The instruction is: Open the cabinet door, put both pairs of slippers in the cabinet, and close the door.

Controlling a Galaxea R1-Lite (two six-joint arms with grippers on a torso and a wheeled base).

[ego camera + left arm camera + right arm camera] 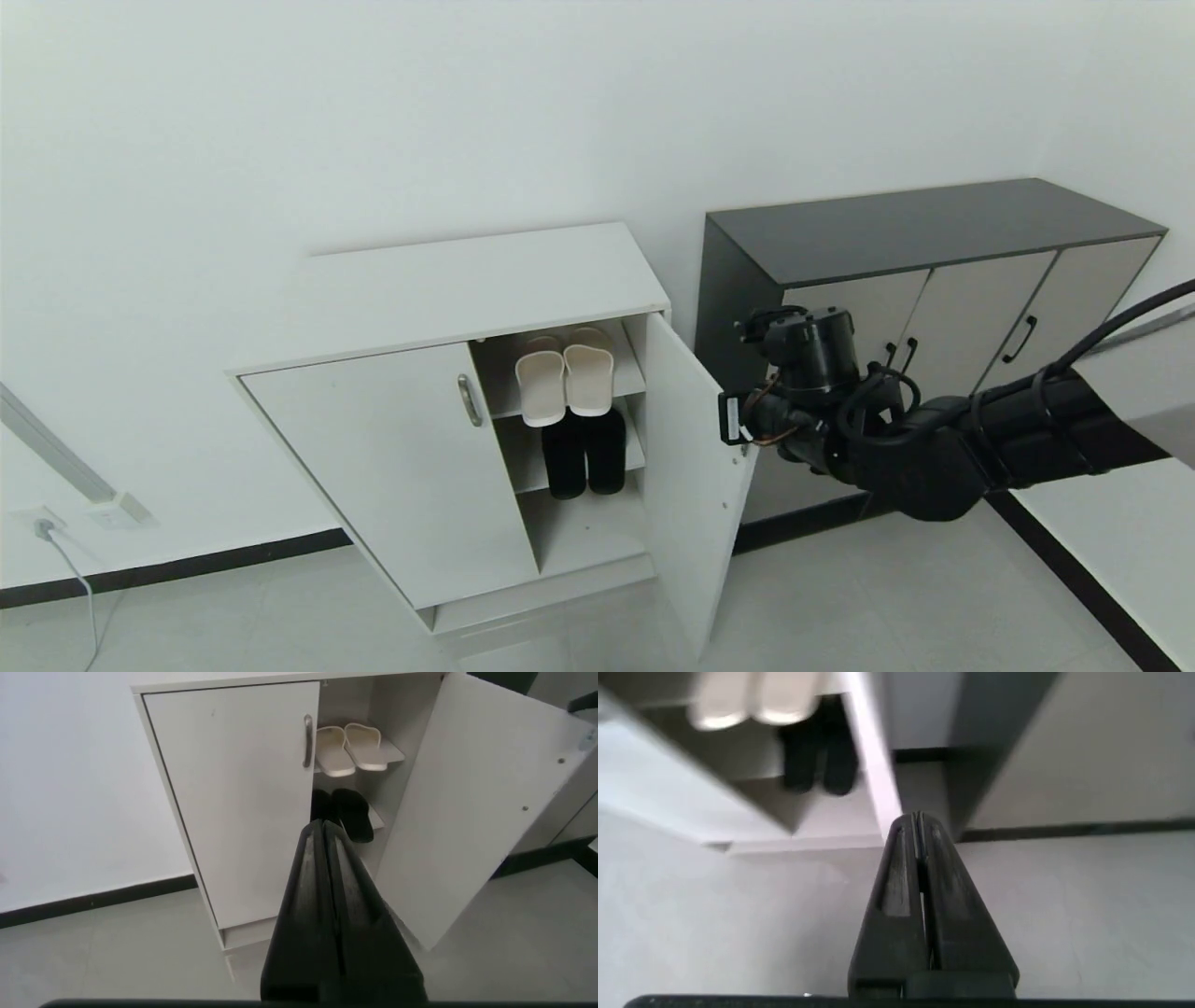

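The white cabinet (pixel 485 280) has its left door shut and its right door (pixel 691 485) swung open. A pair of white slippers (pixel 565 378) lies on the upper shelf, and a pair of black slippers (pixel 583 453) on the shelf below. My right gripper (pixel 731 417) is shut on nothing, its tips (pixel 918 819) at the free edge of the open door (pixel 873 756), on its outer side. My left gripper (pixel 322 829) is shut on nothing in front of the cabinet, pointing at the opening, where the white slippers (pixel 353 747) and black slippers (pixel 348 814) are.
A dark grey cabinet (pixel 934 233) with handled doors stands right of the white one, close behind my right arm. A wall socket with a cable (pixel 42 527) is low on the left wall. Pale floor tiles (pixel 840 597) lie open in front.
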